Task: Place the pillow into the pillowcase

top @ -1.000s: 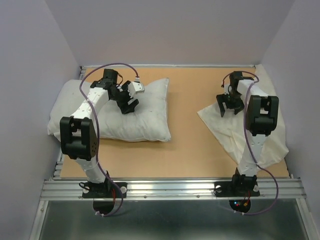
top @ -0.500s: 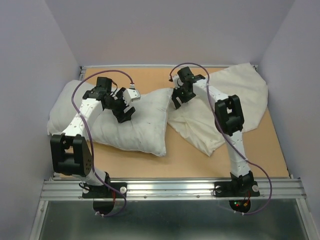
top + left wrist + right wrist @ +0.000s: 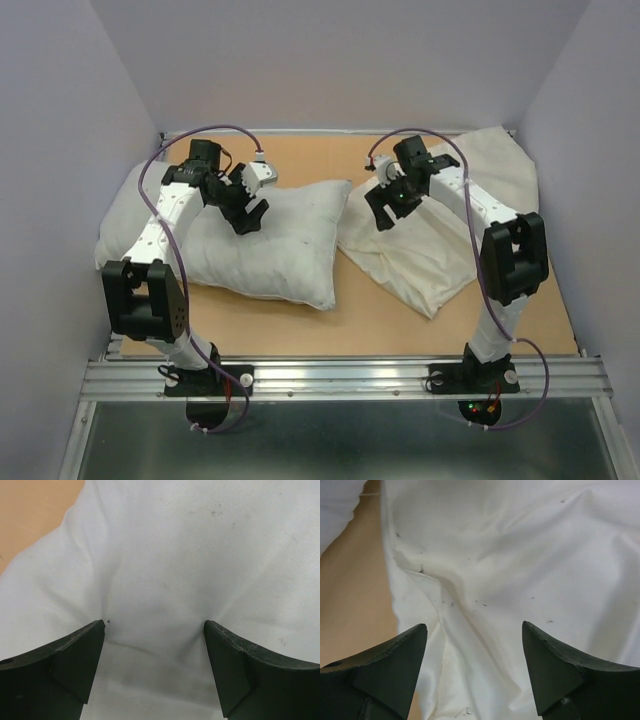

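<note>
Pillowcase [image 3: 432, 262] dragged leftward, now beside pillow [image 3: 285, 250]; right pincer [image 3: 385, 214] spread.

A: What's the robot look like?
B: Left arm [image 3: 160, 225] and right arm [image 3: 478, 205]: white links, bulky black joints [image 3: 145, 300], black bases [image 3: 205, 380].
A: Cables?
B: A purple cable [image 3: 215, 128] loops along each one.
A: And the fingers [image 3: 75, 665]?
B: Dark, matte, wedge-shaped, edges slightly scuffed.
</note>
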Controlling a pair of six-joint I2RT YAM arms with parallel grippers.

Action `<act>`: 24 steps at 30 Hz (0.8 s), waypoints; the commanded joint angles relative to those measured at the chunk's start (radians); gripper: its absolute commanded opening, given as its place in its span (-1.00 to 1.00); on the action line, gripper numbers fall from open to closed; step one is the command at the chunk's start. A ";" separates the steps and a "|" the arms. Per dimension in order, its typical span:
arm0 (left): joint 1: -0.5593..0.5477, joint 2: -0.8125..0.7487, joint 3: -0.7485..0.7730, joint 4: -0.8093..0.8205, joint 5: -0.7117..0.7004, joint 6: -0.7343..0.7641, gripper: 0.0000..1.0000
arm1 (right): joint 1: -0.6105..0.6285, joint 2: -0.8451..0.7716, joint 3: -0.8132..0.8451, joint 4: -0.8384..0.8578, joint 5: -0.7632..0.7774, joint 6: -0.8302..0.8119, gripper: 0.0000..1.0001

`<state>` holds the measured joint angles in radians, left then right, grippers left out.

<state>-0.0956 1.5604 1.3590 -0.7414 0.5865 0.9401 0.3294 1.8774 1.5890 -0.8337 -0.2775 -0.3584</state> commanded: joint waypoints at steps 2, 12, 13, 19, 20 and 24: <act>0.028 0.027 0.092 -0.055 0.010 -0.053 0.85 | 0.033 -0.012 -0.101 -0.002 -0.058 -0.042 0.62; 0.051 0.049 0.135 -0.092 0.019 -0.052 0.86 | 0.096 0.043 -0.173 0.103 0.041 -0.031 0.45; 0.051 0.049 0.140 -0.096 0.019 -0.052 0.86 | 0.097 0.049 -0.176 0.120 0.058 -0.027 0.42; 0.056 0.056 0.178 -0.125 0.013 -0.043 0.87 | 0.100 0.080 -0.170 0.159 0.109 -0.028 -0.14; 0.057 0.058 0.186 -0.128 0.015 -0.038 0.87 | 0.100 0.072 -0.169 0.159 0.106 -0.025 -0.30; 0.056 0.064 0.218 -0.165 0.027 0.012 0.87 | 0.100 -0.015 -0.166 0.139 0.097 -0.001 -0.99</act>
<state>-0.0437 1.6264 1.5124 -0.8513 0.5976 0.9062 0.4267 1.9621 1.4258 -0.7208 -0.1886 -0.3779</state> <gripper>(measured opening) 0.932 0.035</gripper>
